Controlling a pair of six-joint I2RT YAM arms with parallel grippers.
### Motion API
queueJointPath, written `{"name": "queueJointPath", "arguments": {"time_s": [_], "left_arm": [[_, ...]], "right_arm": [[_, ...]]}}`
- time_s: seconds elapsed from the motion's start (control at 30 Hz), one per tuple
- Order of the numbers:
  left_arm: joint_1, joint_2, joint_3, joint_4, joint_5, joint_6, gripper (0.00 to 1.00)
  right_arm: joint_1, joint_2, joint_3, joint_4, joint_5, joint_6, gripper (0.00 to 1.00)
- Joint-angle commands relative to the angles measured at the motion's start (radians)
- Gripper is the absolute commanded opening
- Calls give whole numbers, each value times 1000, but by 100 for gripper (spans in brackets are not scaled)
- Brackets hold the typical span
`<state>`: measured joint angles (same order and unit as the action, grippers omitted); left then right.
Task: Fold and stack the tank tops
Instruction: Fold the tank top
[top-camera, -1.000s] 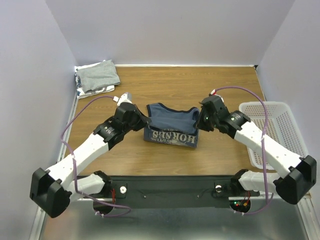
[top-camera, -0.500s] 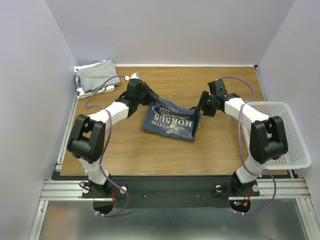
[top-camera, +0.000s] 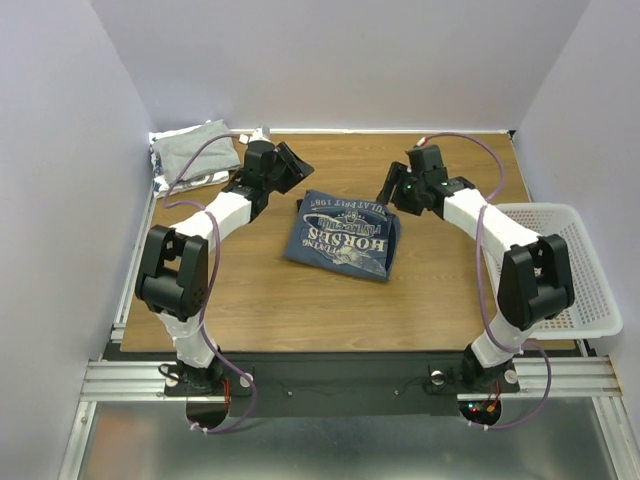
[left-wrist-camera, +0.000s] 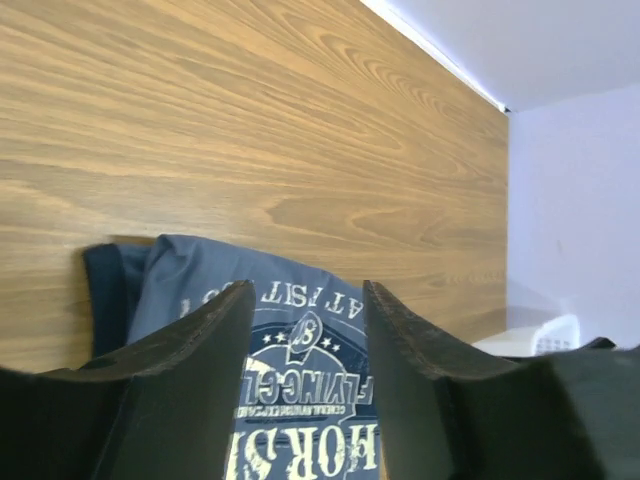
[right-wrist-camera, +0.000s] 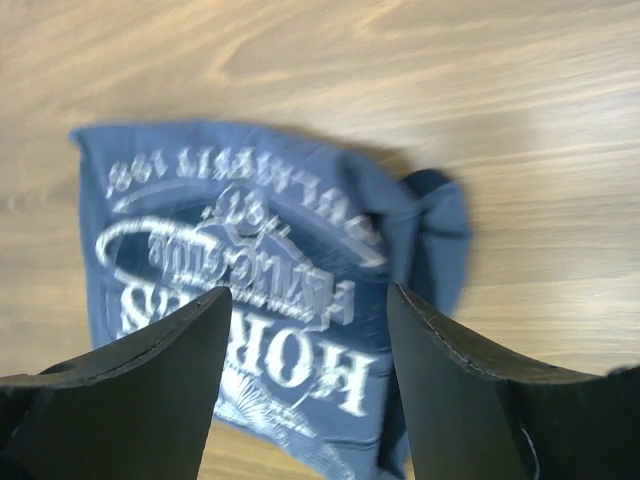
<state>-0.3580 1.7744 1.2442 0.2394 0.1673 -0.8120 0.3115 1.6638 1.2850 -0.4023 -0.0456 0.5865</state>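
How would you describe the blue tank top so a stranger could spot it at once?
Start at the wooden table; near its middle lies the slate-blue tank top. Unlike the grey top in the far-left corner, it bears white lettering.

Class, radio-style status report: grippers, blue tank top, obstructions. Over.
Left gripper open, right gripper open, both empty. Blue tank top folded flat, mid-table. Nothing blocking; grey top far-left corner.
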Motion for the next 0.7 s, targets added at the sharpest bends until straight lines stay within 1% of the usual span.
{"name": "queueJointPath", "arguments": {"time_s": [0.0,0.07,0.13,0.2,0.3,0.33,0.43,0.57,0.67], "left_arm": [[-22,-122,-79,-54,-101,-26,51],[-32,-139,-124,-55,-101,-35,47],[-45,-162,-194,-52,-95,-49,41],[-53,-181,-247,-42,-97,-64,40],[-58,-184,-318,-12,-92,-69,39],[-59,-167,-333,-3,-80,-67,36],[-61,-132,-347,0,-84,-59,34],[-59,-87,-351,5,-100,-46,34],[-61,-53,-325,3,-94,-36,33]], "right_arm": [[92,30,20,34,39,-30,68],[103,59,25,34,62,-27,68],[103,105,33,34,93,-24,68],[101,142,46,33,139,-36,67],[87,192,39,33,148,-34,64],[78,204,21,33,153,-27,60],[69,195,-42,34,191,-16,55],[67,179,-110,37,205,-10,49],[67,146,-154,51,187,1,50]]}}
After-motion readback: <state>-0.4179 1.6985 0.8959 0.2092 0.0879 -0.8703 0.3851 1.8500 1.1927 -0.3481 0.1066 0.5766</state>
